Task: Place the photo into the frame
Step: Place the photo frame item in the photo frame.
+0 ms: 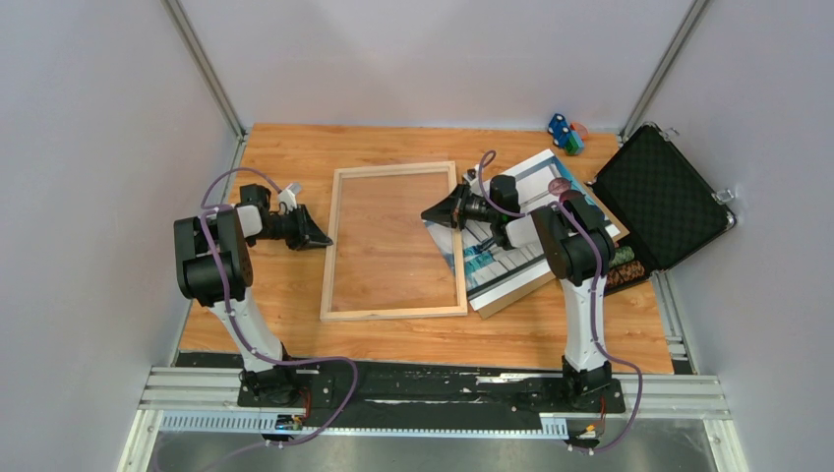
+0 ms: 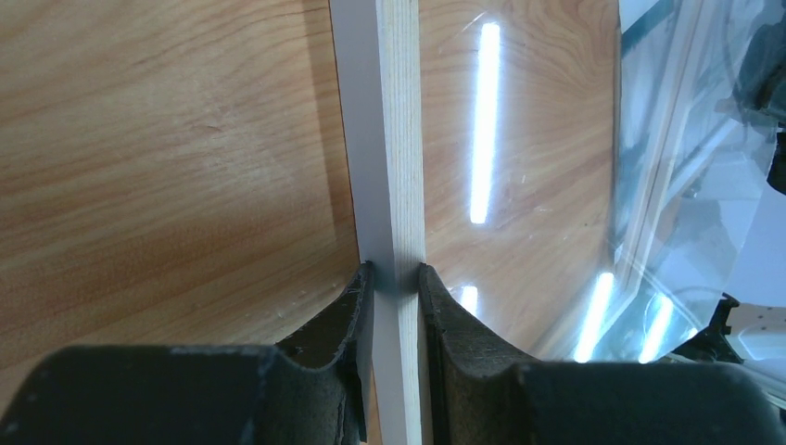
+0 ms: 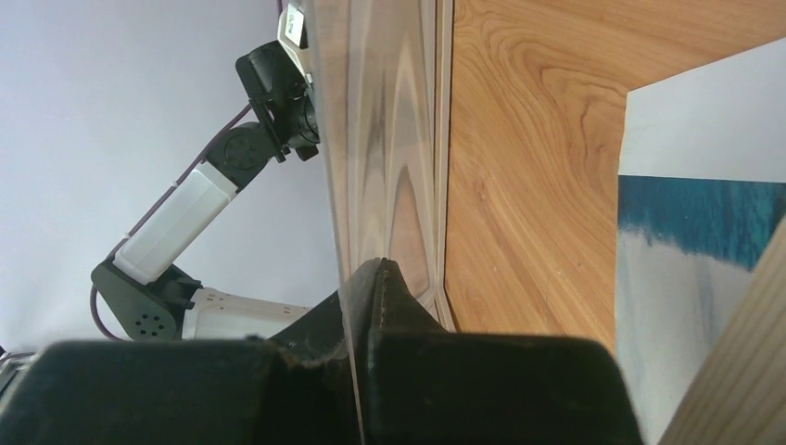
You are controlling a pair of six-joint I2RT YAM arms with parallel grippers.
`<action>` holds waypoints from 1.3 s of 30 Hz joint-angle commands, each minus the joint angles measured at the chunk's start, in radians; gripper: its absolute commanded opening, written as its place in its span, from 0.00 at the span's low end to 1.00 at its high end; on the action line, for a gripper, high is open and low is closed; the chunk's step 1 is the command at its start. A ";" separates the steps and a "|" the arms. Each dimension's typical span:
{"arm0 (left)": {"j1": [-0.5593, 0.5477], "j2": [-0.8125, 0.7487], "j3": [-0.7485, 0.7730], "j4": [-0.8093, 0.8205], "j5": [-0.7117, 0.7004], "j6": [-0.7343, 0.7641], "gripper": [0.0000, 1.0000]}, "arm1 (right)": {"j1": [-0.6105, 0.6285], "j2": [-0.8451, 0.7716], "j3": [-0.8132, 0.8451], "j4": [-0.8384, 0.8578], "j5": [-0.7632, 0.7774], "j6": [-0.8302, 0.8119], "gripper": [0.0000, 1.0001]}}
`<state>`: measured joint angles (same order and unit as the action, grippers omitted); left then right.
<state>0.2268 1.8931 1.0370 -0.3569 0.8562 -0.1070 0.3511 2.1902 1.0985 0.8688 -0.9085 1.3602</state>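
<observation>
Top external view: frame (image 1: 393,313), pale wood with clear pane, flat on table (image 1: 295,147), centre of view. Its long axis runs top to bottom, slightly tilted.
Left gripper (image 1: 323,239): fingers partly closed astride the frame's left rail, touching both faces, probably to steady the frame.
Right gripper (image 1: 430,214): fingers pressed together, tip over the pane just inside the right rail. Whether a thin sheet is pinched cannot be told.
Photo (image 1: 536,169): right of centre, beneath the right arm, lying on brown backing board (image 1: 504,301), not yet in the frame. Its long axis runs lower left to upper right, with the teal water band toward lower left, next to the frame's right rail.
Black case (image 1: 659,197): open, far right.
</observation>
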 commanded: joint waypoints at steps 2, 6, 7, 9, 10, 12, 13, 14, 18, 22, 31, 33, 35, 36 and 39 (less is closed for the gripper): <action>0.000 0.018 0.019 -0.002 -0.009 0.032 0.16 | 0.021 -0.022 0.000 -0.001 -0.010 -0.031 0.00; 0.000 0.019 0.021 -0.002 -0.012 0.032 0.16 | 0.020 -0.032 -0.002 -0.012 -0.011 -0.041 0.00; 0.001 0.019 0.021 -0.002 -0.012 0.032 0.16 | 0.020 -0.032 -0.001 -0.015 -0.013 -0.042 0.00; 0.000 0.018 0.021 -0.002 -0.014 0.031 0.15 | 0.020 -0.032 0.004 -0.020 -0.017 -0.044 0.00; 0.000 0.018 0.021 -0.003 -0.014 0.031 0.15 | 0.021 -0.032 0.004 -0.022 -0.019 -0.045 0.00; 0.001 0.017 0.021 -0.003 -0.017 0.032 0.15 | 0.021 -0.035 0.003 -0.027 -0.020 -0.045 0.00; 0.000 0.016 0.021 -0.004 -0.017 0.032 0.15 | 0.021 -0.036 0.002 -0.029 -0.022 -0.047 0.00; 0.000 0.015 0.021 -0.004 -0.018 0.032 0.14 | 0.020 -0.038 0.002 -0.032 -0.023 -0.049 0.00; 0.000 0.017 0.021 -0.004 -0.020 0.033 0.14 | 0.019 -0.044 -0.003 -0.040 -0.023 -0.054 0.00; 0.000 0.019 0.021 -0.004 -0.022 0.032 0.14 | 0.019 -0.047 -0.005 -0.047 -0.024 -0.055 0.00; 0.000 0.024 0.021 -0.002 -0.025 0.032 0.12 | 0.020 -0.059 0.008 -0.098 -0.023 -0.063 0.00; 0.000 0.024 0.021 -0.003 -0.024 0.032 0.12 | 0.020 -0.060 0.011 -0.116 -0.023 -0.064 0.00; 0.000 0.024 0.020 -0.002 -0.026 0.032 0.11 | 0.019 -0.064 0.016 -0.134 -0.023 -0.069 0.00; 0.000 0.024 0.021 -0.003 -0.025 0.032 0.11 | 0.019 -0.066 0.017 -0.142 -0.021 -0.073 0.00; 0.001 0.024 0.021 -0.001 -0.028 0.032 0.11 | 0.019 -0.071 0.018 -0.161 -0.020 -0.078 0.00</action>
<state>0.2375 1.8931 1.0485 -0.3660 0.8631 -0.1066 0.3523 2.1769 1.0985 0.7338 -0.9073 1.2991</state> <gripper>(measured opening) 0.121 0.003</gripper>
